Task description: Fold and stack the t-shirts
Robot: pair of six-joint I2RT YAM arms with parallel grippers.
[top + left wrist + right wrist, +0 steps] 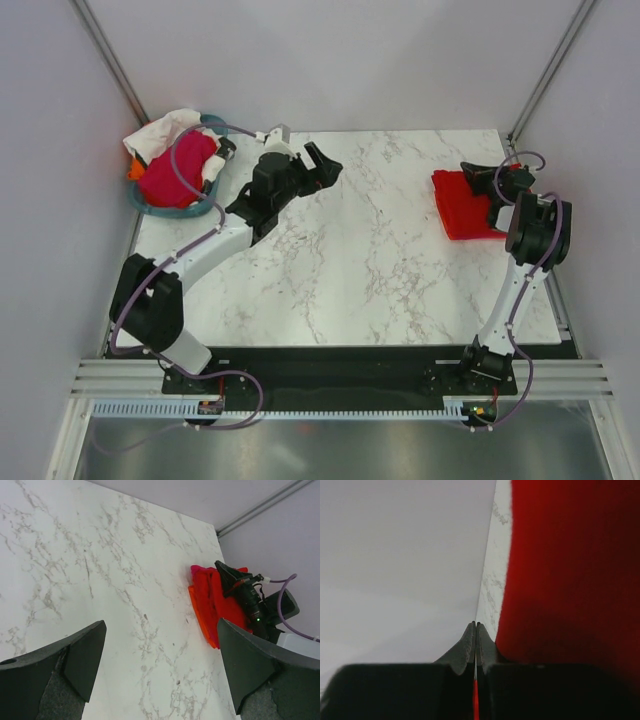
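Note:
A folded bright red t-shirt (pixel 462 205) lies at the table's right side, on top of an orange one (pixel 201 616), with a magenta edge (pixel 196 570) showing at the far end. My right gripper (pixel 470 168) is shut and hovers low at the red shirt's far edge; in the right wrist view its tips (pixel 476 625) meet beside the red cloth (pixel 570 570). My left gripper (pixel 322 165) stands open over bare marble at the back middle, its jaws wide apart (pixel 162 630) with nothing between them. Crumpled magenta (pixel 178 170), white (pixel 160 130) and orange (pixel 133 170) shirts fill the tub.
The teal oval tub (pixel 150 207) sits at the back left corner of the marble table (pixel 360 270). Grey walls close in on both sides and behind. The left arm stretches diagonally from its base toward the back.

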